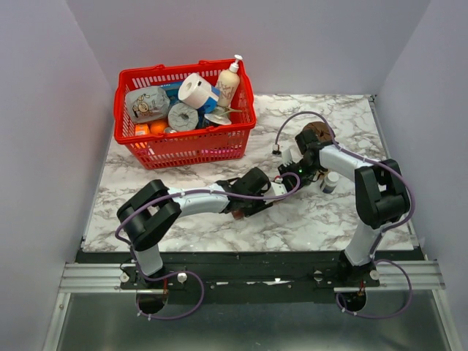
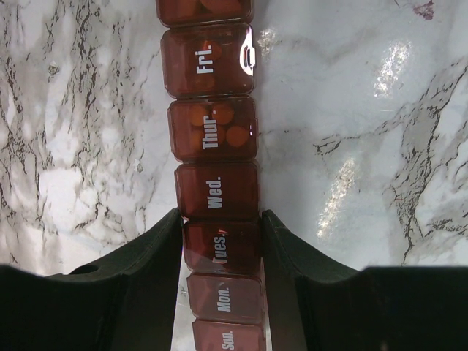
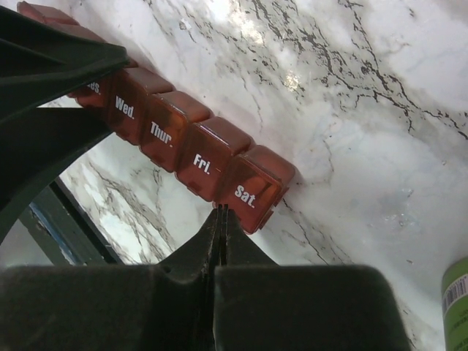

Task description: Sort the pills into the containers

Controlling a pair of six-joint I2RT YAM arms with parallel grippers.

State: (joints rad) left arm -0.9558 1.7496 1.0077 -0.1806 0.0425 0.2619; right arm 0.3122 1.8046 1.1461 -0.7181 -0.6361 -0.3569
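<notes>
The dark red-brown pill organizer [image 2: 216, 191] lies on the marble table, lids marked Sun. to Sat. and all down. Orange pills [image 2: 235, 135] show through the Thur. lid. My left gripper [image 2: 221, 245] is shut on the organizer, one finger on each side of the Tues. compartment. In the right wrist view the organizer [image 3: 201, 161] runs diagonally. My right gripper [image 3: 221, 212] is shut and empty, its tips against the strip's near edge between Fri. and Sat. In the top view both grippers, left [image 1: 256, 191] and right [image 1: 296, 174], meet mid-table and hide the strip.
A big red mesh basket [image 1: 183, 146] full of groceries stands at the back left. A small white bottle [image 1: 330, 181] stands beside the right arm. A green-labelled bottle [image 3: 457, 303] shows at the right wrist view's edge. Grey walls enclose the table.
</notes>
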